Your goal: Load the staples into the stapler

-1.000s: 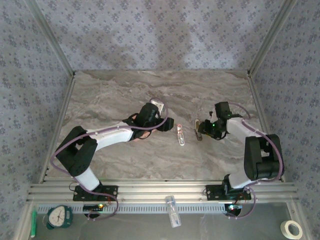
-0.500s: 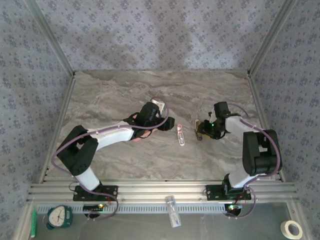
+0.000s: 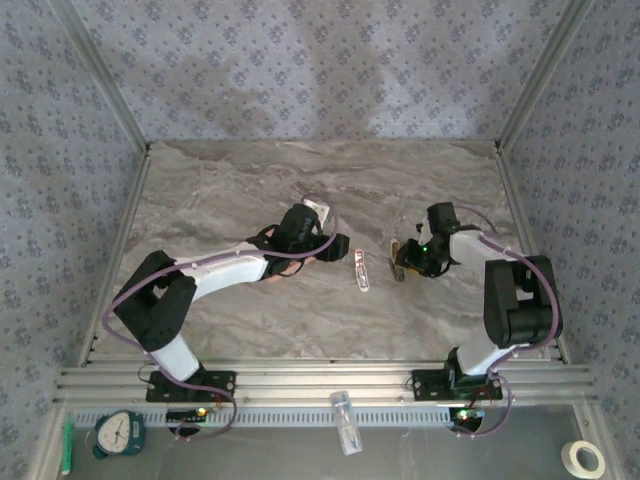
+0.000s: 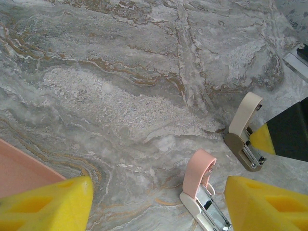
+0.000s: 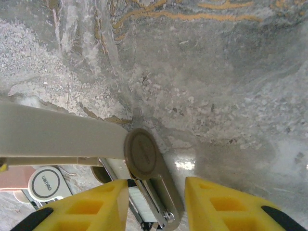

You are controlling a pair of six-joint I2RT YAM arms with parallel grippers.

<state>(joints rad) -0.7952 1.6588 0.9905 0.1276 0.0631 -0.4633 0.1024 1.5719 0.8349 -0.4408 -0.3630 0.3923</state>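
Right pincer point(image 5: 156, 209) has narrowed astride the base of a tan-and-cream mini stapler point(image 5: 142, 155), grip uncertain; left pincer point(image 4: 156, 204) gapes wide, empty. Squeezing off-centre could skid it across the marble surface point(image 3: 230, 190). Between the arms lies the pale pink-and-white mini stapler point(image 3: 360, 270), hinged open, long axis near-to-far.

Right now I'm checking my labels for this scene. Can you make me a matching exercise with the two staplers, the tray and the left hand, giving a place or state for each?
Things:
1. pink stapler
2. beige stapler
3. salmon-pink tray
4. left hand

Places or states:
A. its base lies between the fingers of the right hand
B. open, holding nothing
C. lying hinged open, touched by neither hand
D. at the lower left edge of the left wrist view

Pairs: 1-C, 2-A, 3-D, 4-B
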